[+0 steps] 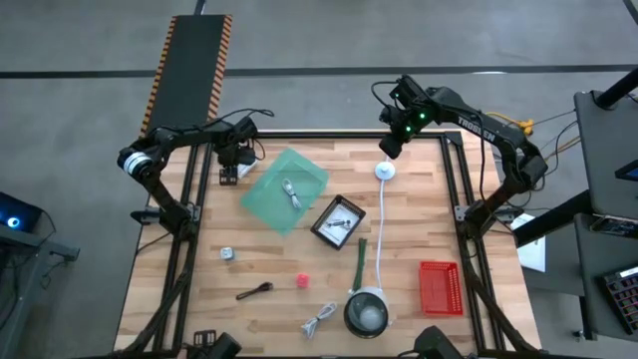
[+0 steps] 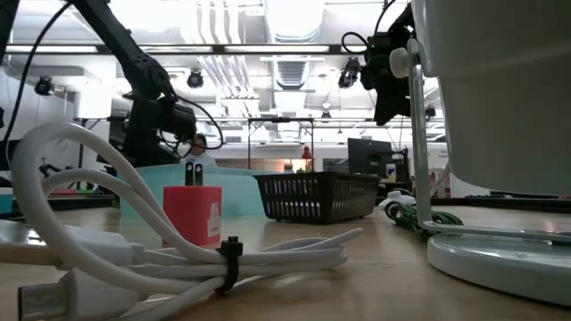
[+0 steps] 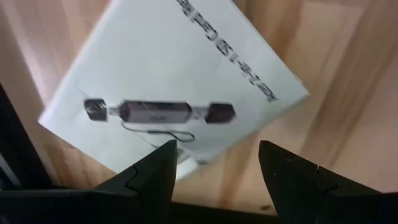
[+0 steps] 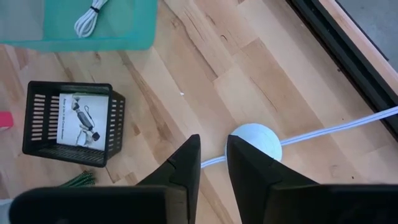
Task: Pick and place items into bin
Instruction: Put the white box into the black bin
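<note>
A white printed card [image 3: 180,81] lies flat on the wood at the table's far left [image 1: 229,176]. My left gripper [image 3: 217,168] hovers open just above it, pointing down, fingers astride the card's near corner; I cannot tell whether they touch it. My right gripper [image 4: 211,155] hangs high at the far right, fingers a narrow gap apart with nothing between them, over the white puck [image 4: 254,140] of the long cord. The green bin [image 1: 286,189] holds a coiled cable [image 1: 292,192]. Green stick [image 1: 359,257], pink charger block [image 1: 302,281], brown utensil [image 1: 254,291], second cable [image 1: 319,321] and metal piece [image 1: 227,254] lie loose.
A black basket [image 1: 338,220] with a card inside stands mid-table. A red basket [image 1: 440,286] sits at the near right, and a white lamp [image 1: 365,312] on the long white cord's [image 1: 382,234] near end. Black frame rails [image 1: 194,189] run along both sides.
</note>
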Robot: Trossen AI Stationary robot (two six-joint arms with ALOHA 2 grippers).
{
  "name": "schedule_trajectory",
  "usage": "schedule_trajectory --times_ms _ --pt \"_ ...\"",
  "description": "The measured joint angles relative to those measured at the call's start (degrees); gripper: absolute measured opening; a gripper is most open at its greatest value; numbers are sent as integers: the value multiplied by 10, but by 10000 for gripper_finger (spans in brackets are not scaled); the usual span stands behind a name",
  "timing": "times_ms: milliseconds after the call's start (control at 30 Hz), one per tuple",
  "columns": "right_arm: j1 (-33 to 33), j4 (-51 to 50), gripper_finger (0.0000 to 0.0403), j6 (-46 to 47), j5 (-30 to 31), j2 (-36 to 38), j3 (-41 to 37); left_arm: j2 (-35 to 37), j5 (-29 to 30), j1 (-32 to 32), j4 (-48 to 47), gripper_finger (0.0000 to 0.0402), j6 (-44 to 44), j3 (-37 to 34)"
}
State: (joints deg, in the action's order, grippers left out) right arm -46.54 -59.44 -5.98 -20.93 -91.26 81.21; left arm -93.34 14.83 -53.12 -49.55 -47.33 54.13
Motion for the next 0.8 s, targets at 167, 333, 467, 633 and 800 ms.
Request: schedule_trajectory --times_ms 167,333,467,633,800 --pt "0 -1 72 0 0 0 0 -5 19 0 -8 209 -2 -1" --pt "0 -1 78 0 0 0 0 -5 39 0 -8 209 1 1" --pt "0 -1 80 0 0 0 0 -4 55 1 -9 209 5 4" --pt "0 -1 76 0 0 0 0 -3 55 1 -33 209 14 1" --pt "0 -1 69 -2 0 0 0 -3 33 1 -12 209 19 -10"
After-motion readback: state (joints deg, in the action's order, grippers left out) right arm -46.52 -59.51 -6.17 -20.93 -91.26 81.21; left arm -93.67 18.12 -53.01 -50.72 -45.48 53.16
